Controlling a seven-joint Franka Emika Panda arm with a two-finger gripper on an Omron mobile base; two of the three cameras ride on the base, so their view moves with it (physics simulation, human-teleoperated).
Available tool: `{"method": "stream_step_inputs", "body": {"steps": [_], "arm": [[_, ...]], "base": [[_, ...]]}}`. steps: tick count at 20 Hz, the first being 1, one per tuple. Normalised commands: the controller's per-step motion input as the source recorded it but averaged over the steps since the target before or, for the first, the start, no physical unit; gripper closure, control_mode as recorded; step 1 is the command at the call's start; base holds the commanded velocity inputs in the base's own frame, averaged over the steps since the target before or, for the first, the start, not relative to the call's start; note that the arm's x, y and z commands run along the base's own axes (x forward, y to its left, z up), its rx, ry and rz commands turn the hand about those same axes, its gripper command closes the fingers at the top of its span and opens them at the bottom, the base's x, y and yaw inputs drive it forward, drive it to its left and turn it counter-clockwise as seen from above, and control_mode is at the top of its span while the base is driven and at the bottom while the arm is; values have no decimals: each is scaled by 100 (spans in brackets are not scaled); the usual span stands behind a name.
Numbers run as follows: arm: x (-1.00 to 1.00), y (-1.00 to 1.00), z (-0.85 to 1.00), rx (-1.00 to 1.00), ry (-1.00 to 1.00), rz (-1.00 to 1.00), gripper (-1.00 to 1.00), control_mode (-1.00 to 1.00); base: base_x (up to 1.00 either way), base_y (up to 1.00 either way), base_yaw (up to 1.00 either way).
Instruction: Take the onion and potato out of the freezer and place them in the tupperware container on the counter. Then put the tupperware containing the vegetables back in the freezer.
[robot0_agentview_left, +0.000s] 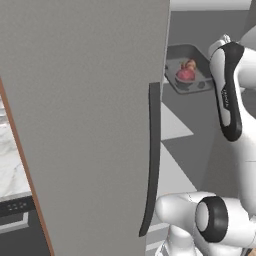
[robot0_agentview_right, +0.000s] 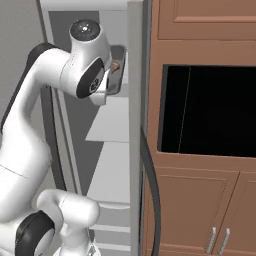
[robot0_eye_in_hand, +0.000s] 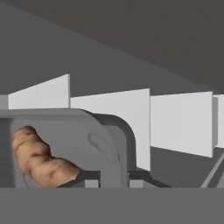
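The left base view looks from behind the arm, close beside the open freezer (robot0_agentview_left: 90, 125) door, past its edge onto the tupperware container (robot0_agentview_left: 187, 75) held by the gripper. The right base view looks from the freezer's other side into the same interior, sharing that tray (robot0_agentview_right: 117, 70). The hand view sits nearly against the tray's rim (robot0_eye_in_hand: 109, 135), facing the freezer's back wall.

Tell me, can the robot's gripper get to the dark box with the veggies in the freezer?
Probably yes. The freezer door stands open, and the tupperware container is held by the gripper with the onion and potato inside. The hand view looks right along its rim, so the gripper seems to be there already.
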Motion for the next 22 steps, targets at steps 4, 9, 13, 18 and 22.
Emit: {"method": "stream_step_inputs", "body": {"steps": [4,9,13,18,22], "arm": [[94,0,0,0,-2,3,100,-100],[96,0,0,2,0,9,100,-100],[83,0,0,2,0,15,100,-100],[77,1,0,1,0,12,100,-100],[69,10,-1,0,0,4,100,-100]], "base": [[0,0,0],[0,0,0],[0,0,0],[0,0,0],[0,0,0]]}}
